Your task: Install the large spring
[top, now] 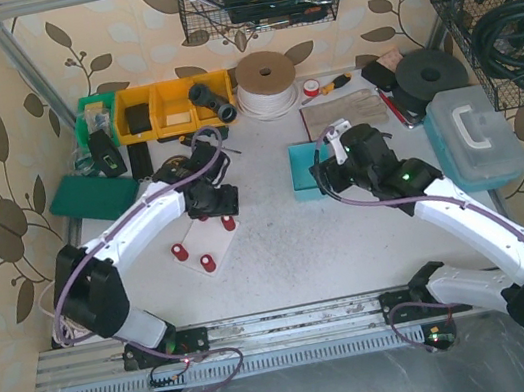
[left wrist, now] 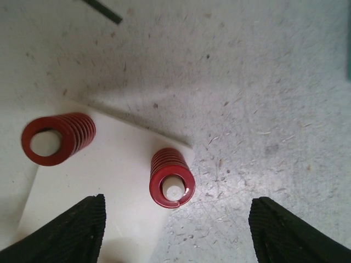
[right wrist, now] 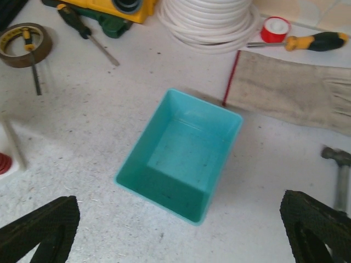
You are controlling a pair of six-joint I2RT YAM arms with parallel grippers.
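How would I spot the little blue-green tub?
Start at the coil of white cable at the back of the table. In front of it, slightly right, sits the tub. It is the only open turquoise box; the pale case nearby has a lid and handle.

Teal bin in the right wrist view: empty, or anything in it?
Empty. The right wrist view looks straight into the teal bin and shows only its bare floor and walls.

Large red spring — upright on white plate
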